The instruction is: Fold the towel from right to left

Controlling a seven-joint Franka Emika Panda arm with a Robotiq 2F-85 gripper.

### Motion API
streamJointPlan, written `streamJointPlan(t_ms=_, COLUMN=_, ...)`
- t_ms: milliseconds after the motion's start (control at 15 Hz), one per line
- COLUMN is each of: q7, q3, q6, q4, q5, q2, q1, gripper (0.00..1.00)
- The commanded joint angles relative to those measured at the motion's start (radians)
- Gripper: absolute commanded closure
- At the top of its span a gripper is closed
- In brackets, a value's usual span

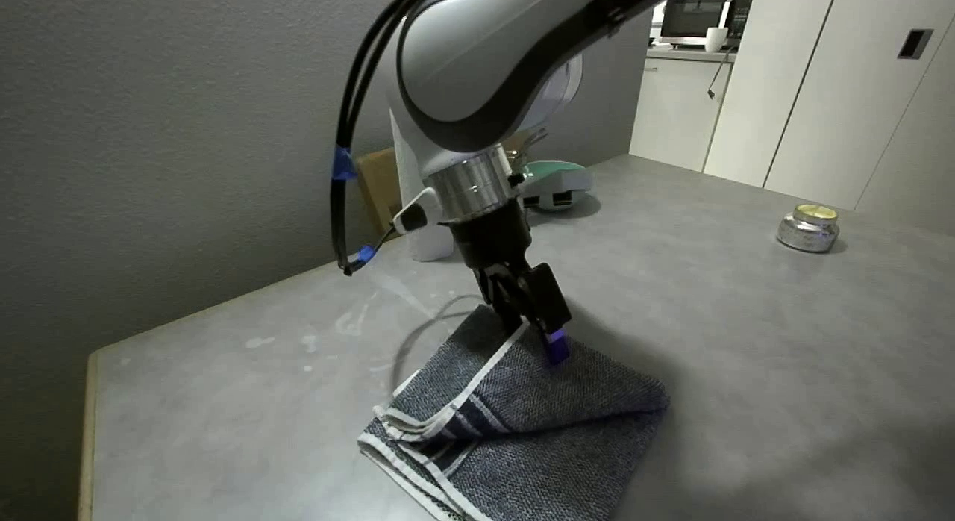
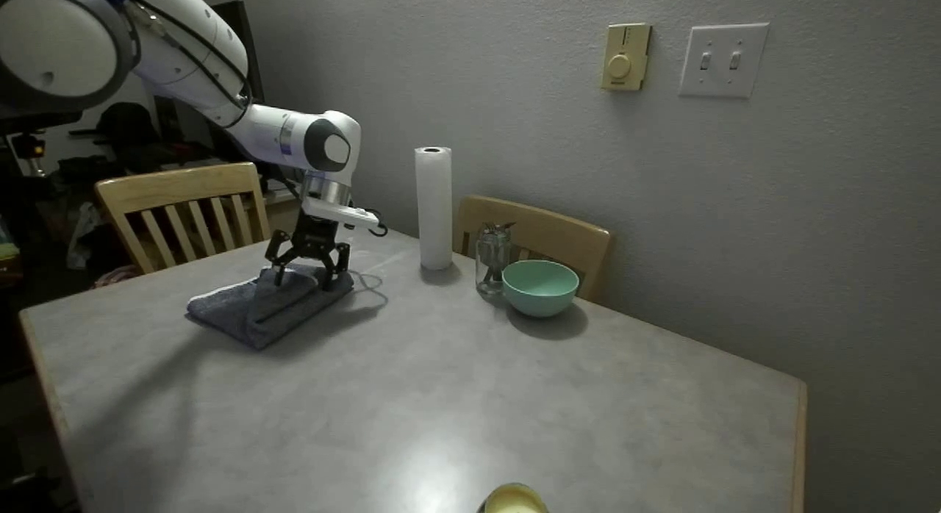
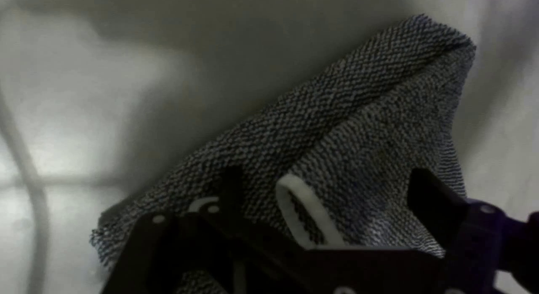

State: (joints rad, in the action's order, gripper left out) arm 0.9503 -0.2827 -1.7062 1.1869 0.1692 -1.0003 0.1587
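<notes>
The dark grey towel lies on the table, with a flap of it folded over the rest, in both exterior views [image 1: 552, 472] [image 2: 224, 311]. White edging and a band of white and dark stripes show along one side. My gripper [image 1: 533, 338] is over the towel with its fingertips down at the cloth; it also shows in an exterior view [image 2: 303, 281]. In the wrist view the jaws [image 3: 328, 180] stand wide apart over the towel [image 3: 379, 121]. A white-edged fold stands as a narrow loop between them, not pinched. The lower part of the towel is hidden behind the gripper.
A white paper towel roll [image 2: 434, 212], a glass jar with utensils [image 2: 491, 263] and a green bowl [image 2: 540, 289] stand near the wall. A candle jar [image 1: 807, 230] stands farther off on the table [image 2: 441, 395]. Wooden chairs [image 2: 180, 178] stand at the table's edges.
</notes>
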Motion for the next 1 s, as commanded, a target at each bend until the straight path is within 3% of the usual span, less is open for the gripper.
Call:
streamJointPlan(t_ms=0, q7=-0.015, q3=-0.013, q6=-0.045, q4=0.145, q5=-0.029, q2=0.093, q1=-0.036, gripper=0.00)
streamJointPlan(t_ms=467, q7=0.000, q3=0.014, q6=-0.064, q4=0.210, q5=-0.099, q2=0.145, q1=-0.032, gripper=0.00)
streamJointPlan(t_ms=533, q7=0.002, q3=0.013, q6=-0.070, q4=0.213, q5=-0.105, q2=0.149, q1=-0.032, gripper=0.06)
streamJointPlan(t_ms=667, q7=0.008, q3=0.013, q6=-0.090, q4=0.217, q5=-0.110, q2=0.148, q1=-0.032, gripper=0.34)
streamJointPlan(t_ms=933, q7=0.010, q3=0.013, q6=-0.112, q4=0.210, q5=-0.116, q2=0.142, q1=-0.027, gripper=0.62)
